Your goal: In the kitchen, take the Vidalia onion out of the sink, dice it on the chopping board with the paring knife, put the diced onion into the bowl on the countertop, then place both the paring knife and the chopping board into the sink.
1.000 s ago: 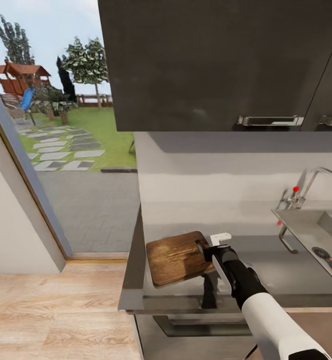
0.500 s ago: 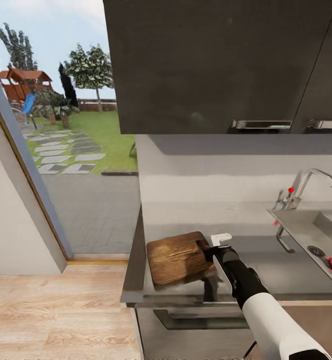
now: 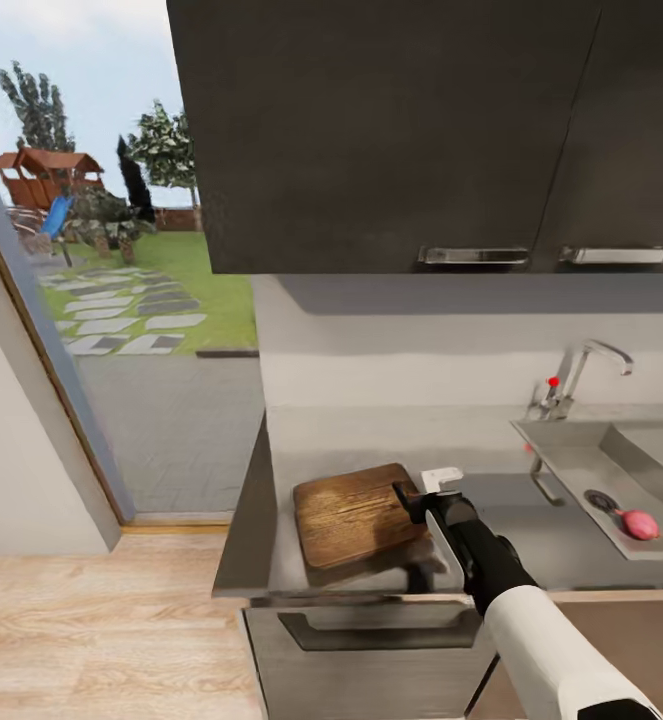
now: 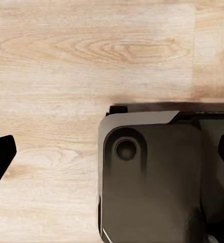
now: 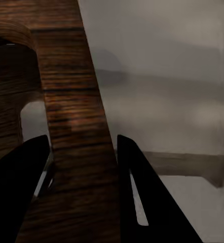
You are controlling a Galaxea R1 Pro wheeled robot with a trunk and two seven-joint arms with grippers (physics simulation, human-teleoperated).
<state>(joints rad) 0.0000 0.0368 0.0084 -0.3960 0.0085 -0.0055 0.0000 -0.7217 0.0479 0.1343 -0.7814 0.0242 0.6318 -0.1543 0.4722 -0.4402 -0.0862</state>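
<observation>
— Where was the board (image 3: 356, 512)?

— Over the left end of the countertop (image 3: 571, 545), near its front edge, brown and wood-grained, tilted a little. Its shadow fell on the grey top beneath, so it looked lifted, though I couldn't be sure from the head view.

— And the arm?

— The right arm reached forward from the lower right, white sleeve then black forearm, ending at the board's right end. The right gripper (image 5: 81, 152) had its two dark fingers (image 5: 142, 192) one on each side of the board's rim by the slot handle, clamped on the wood.

— The onion?

— The onion (image 3: 639, 523) lay in the sink (image 3: 571, 465), a small pinkish-red lump just beside the round drain (image 3: 603, 500), well apart from the board. The tap (image 3: 576, 375) with its red dot stood behind the basin.

— The left side?

— The left gripper (image 4: 112, 152) pointed down at the pale floor (image 4: 81, 61) with its dark fingertips far apart, nothing between them but the robot's dark base (image 4: 152, 182).
</observation>
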